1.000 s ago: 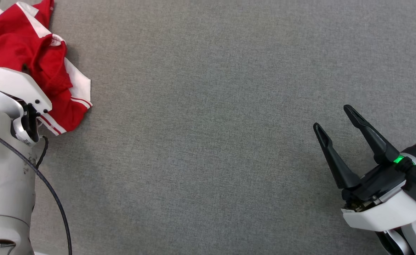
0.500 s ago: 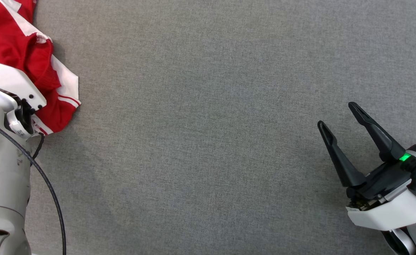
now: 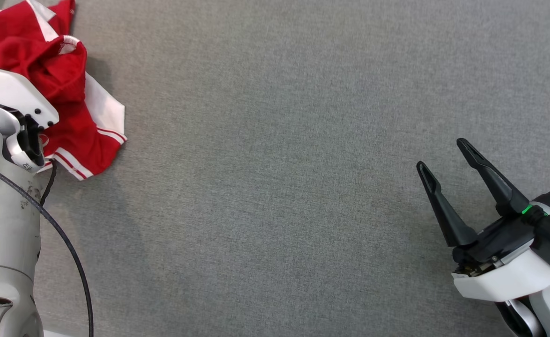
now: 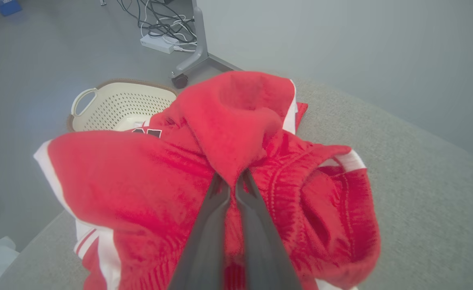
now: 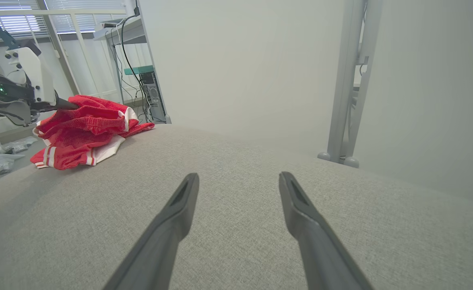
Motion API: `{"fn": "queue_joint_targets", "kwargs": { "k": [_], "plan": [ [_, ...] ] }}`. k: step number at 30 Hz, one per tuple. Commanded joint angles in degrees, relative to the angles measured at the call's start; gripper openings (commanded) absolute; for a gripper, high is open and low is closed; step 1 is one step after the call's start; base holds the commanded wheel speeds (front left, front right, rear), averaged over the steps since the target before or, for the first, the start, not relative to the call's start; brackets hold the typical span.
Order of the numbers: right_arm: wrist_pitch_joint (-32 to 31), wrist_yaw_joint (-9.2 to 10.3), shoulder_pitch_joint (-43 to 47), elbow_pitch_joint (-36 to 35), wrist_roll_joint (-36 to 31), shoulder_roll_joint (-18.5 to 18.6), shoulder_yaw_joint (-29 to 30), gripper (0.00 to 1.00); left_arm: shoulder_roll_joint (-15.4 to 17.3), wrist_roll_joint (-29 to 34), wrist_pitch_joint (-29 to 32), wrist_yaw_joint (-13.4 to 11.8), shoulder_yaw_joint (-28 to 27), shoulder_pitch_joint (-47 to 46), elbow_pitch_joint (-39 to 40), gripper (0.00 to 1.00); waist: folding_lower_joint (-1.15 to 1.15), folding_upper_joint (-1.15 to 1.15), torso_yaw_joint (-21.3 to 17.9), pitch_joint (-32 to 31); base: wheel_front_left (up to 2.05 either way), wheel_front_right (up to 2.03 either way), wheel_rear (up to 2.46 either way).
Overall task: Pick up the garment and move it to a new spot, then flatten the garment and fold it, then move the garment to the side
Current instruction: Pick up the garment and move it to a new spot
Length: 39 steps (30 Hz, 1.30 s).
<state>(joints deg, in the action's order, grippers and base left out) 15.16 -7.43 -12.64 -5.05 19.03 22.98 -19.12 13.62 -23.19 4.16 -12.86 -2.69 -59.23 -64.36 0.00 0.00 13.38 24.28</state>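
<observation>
Left gripper (image 4: pixel 232 179) is pinched shut on a raised fold of the garment (image 4: pixel 147 173), which lies crumpled at the table's (image 3: pixel 275 187) far-left corner. Grabbing a high ridge likely gives a clean lift for the move toward the table's centre. Right gripper (image 3: pixel 439 152) is wide open and empty over the table's near-right side, well apart, probably kept clear for flattening.
</observation>
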Motion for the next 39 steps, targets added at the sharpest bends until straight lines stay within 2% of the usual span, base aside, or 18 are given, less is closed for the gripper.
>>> {"fn": "queue_joint_targets", "kwargs": {
  "k": [1,8,13,21,24,31,39],
  "plan": [
    [0.11,-0.11,-0.29,0.11,-0.35,-0.12,0.09,1.00,0.33,0.30,-0.56,0.41,0.08,-0.41,0.38,0.00,0.00,0.00,0.39,-1.03,0.00,0.00,0.00],
    [0.11,-0.11,1.48,3.39,-1.22,-3.56,2.03,1.00,-0.49,0.25,-8.00,2.43,0.72,1.45,2.43,0.00,0.00,0.00,1.88,-7.15,0.00,0.00,0.00],
    [0.11,-0.11,2.80,6.01,-2.50,-7.28,4.21,1.00,-0.73,1.86,-13.20,5.11,3.00,2.44,4.26,0.00,0.00,0.00,2.85,-12.19,0.00,0.00,0.00],
    [0.11,-0.11,5.82,9.86,-4.68,-13.50,7.34,1.00,-3.37,3.64,-17.36,12.83,7.91,5.75,8.43,0.00,0.00,0.00,3.14,-21.25,0.00,0.00,0.00],
    [0.11,-0.11,6.55,10.95,-5.60,-15.25,8.95,1.00,-5.78,3.94,-18.05,15.14,9.89,6.99,10.98,0.00,0.00,0.00,2.51,-23.71,0.00,0.00,0.00],
    [0.11,-0.08,6.67,12.13,-7.46,-17.64,11.08,1.00,-9.03,3.72,-18.48,19.26,15.34,10.32,17.41,0.00,0.00,0.00,-2.45,-26.16,0.00,0.00,0.00],
    [0.11,-0.08,6.06,12.54,-8.14,-18.75,13.29,1.00,-10.39,2.52,-16.62,20.23,23.96,13.61,23.48,0.00,0.00,0.00,-12.25,-26.19,0.00,0.00,0.00]
  ]
}}
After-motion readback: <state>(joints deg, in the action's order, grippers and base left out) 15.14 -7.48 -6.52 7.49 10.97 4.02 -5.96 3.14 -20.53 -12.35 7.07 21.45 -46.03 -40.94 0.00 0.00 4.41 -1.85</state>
